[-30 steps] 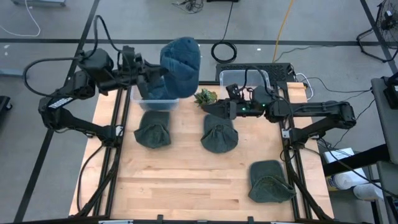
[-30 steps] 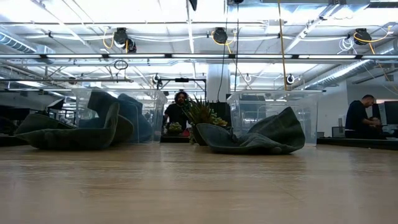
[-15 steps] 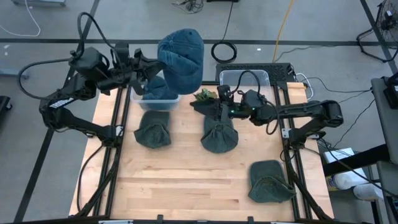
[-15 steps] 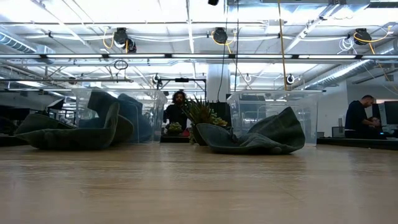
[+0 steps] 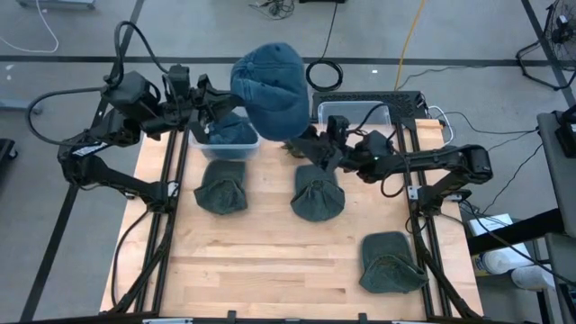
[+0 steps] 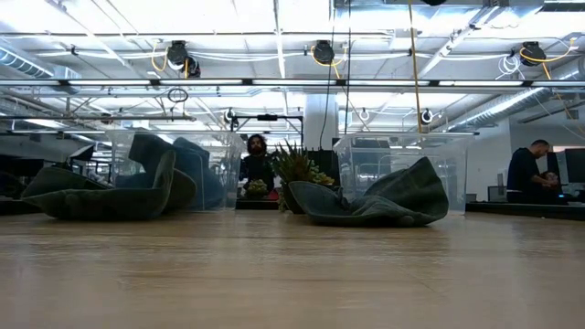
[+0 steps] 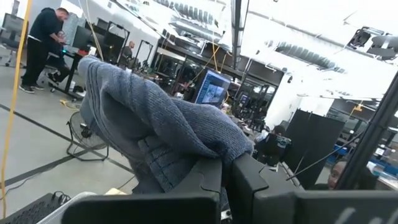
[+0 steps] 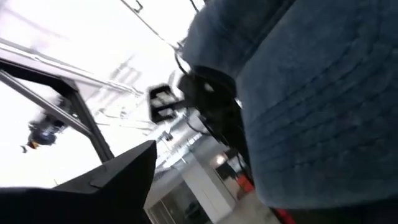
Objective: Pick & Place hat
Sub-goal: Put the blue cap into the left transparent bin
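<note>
A blue hat (image 5: 270, 83) hangs high in the air above the far left clear bin (image 5: 225, 142), and my left gripper (image 5: 219, 108) is shut on it. In the left wrist view the hat (image 7: 155, 124) bulges out past the fingers. My right gripper (image 5: 306, 146) stands just below the hat's right edge, raised off the table. In the right wrist view the hat (image 8: 311, 93) looms close beside one dark finger (image 8: 118, 180), and the gripper looks open. Neither gripper shows in the low view. My left gripper pinches a bunched fold of the hat's edge (image 7: 186, 165) between its two fingers, coming roughly level from the table's left. The hat is lifted clear and stands out beyond the fingers toward the right arm. My right gripper: I cannot tell whether it touches the hat.
Three dark green hats lie on the table: one (image 5: 220, 194) in front of the left bin, one (image 5: 317, 196) at the middle and one (image 5: 392, 263) near the right front. A second clear bin (image 5: 355, 112) stands far right. A small plant (image 6: 297, 169) sits between the bins. People stand beyond the table.
My right gripper has moved toward the table's left and far edge and risen, closing in under the blue hat. My left gripper has turned the hat, so its round crown now swings out toward the right, over the gap between the bins.
</note>
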Controlling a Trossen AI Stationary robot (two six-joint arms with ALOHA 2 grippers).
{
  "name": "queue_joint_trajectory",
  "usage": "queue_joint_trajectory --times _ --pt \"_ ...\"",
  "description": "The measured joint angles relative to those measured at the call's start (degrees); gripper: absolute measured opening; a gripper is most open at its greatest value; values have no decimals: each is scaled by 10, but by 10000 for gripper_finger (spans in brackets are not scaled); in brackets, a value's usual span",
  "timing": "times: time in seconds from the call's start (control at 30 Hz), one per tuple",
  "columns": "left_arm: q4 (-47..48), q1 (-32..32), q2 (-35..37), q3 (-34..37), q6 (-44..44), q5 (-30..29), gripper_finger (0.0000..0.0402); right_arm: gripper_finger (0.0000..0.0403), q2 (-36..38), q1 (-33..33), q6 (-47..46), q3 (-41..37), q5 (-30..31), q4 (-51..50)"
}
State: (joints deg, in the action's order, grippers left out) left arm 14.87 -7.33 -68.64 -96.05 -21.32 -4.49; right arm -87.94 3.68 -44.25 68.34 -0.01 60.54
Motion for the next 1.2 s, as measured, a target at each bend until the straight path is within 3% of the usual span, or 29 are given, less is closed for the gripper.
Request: queue_joint_trajectory --times 0.27,0.57,0.8,0.93,1.07,1.2 --pt "5 0 0 0 -2 1 3 234 0 0 -7 0 0 -1" --pt "38 0 0 0 -11 17 3 17 0 0 3 0 -2 -2" --pt "51 0 0 0 -31 22 26 4 -1 0 -9 0 -19 -5" --pt "50 -1 1 0 -30 46 49 2 15 0 -41 -1 -59 -23" --pt "63 -6 9 0 -32 64 78 1 63 0 -61 -21 -111 -92" --pt "86 -11 19 0 -40 45 120 1 136 1 -39 -54 -123 -201"
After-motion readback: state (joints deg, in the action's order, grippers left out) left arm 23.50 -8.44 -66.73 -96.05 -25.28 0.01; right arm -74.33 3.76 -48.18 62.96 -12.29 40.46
